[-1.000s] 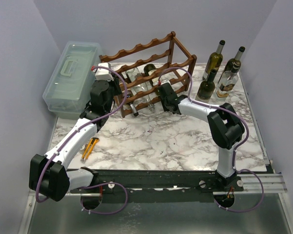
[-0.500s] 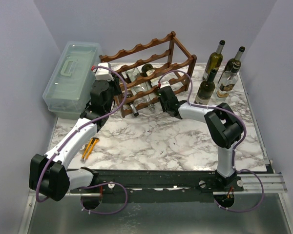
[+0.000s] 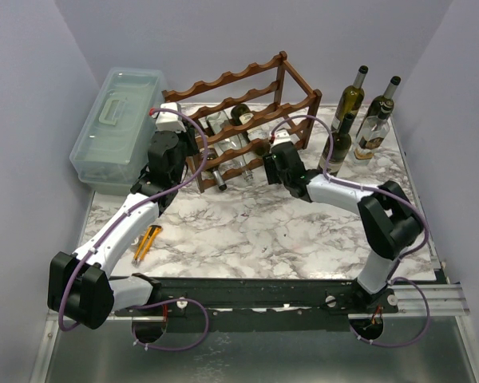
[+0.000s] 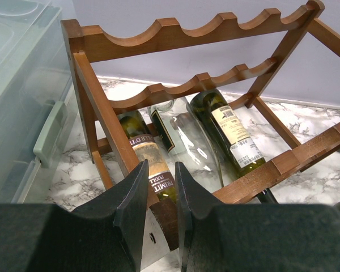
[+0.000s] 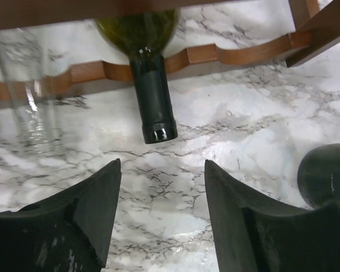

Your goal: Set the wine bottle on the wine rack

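Clearly the wine bottle point(image 5: 153, 102) lies in a lower tier of the wine rack point(image 4: 175, 31) beside two others, its neck pointing at the released, empty right end effector point(image 5: 161, 164). A sideways swing could clip that neck or topple the standing bottle point(image 5: 328, 170) just to its right. The left end effector point(image 4: 161, 165) clenches the rack's post. The lidded plastic box point(image 4: 17, 85) sits left of it, its contents unclear.

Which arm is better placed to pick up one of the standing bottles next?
Right. The right gripper is open and empty, close to the nearest standing bottle. The left gripper is shut on the wine rack, at the end away from that bottle.
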Robot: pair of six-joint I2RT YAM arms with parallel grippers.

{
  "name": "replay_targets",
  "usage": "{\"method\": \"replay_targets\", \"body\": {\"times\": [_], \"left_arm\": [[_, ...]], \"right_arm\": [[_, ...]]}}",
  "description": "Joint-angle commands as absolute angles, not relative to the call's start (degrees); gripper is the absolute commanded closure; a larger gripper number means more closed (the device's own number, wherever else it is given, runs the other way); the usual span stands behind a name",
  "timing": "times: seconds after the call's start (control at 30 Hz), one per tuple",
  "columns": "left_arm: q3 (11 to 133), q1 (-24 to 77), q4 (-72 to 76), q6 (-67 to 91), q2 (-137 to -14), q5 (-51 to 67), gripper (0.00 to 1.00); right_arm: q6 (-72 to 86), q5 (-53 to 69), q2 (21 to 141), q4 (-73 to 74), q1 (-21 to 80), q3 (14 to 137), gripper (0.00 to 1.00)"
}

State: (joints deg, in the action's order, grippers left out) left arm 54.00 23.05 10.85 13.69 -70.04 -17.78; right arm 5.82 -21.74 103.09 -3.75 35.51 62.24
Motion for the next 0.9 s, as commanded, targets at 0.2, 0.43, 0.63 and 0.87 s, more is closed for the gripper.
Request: {"method": "replay_targets", "body": {"times": [0.2, 0.43, 0.63, 0.87], "left_arm": [[54.47, 23.65, 7.21, 13.63, -71.62, -16.17, 0.74], [54.50, 23.74, 7.13, 13.97, -71.37, -15.64, 0.74], [54.59, 23.84, 7.17, 13.95, -71.45, -15.64, 0.74], [54.50, 23.91, 7.12, 13.36, -71.45, -16.68, 0.74]], "right_arm": [[10.43, -17.75, 96.87, -0.81, 35.24, 58.79, 0.52], [10.62, -20.74, 100.72, -1.26, 35.16, 59.18, 0.67], [11.21, -22.29, 106.61, -0.55, 34.85, 63.27, 0.72], [9.70, -20.74, 110.35, -1.73, 34.88, 67.88, 0.73]]}}
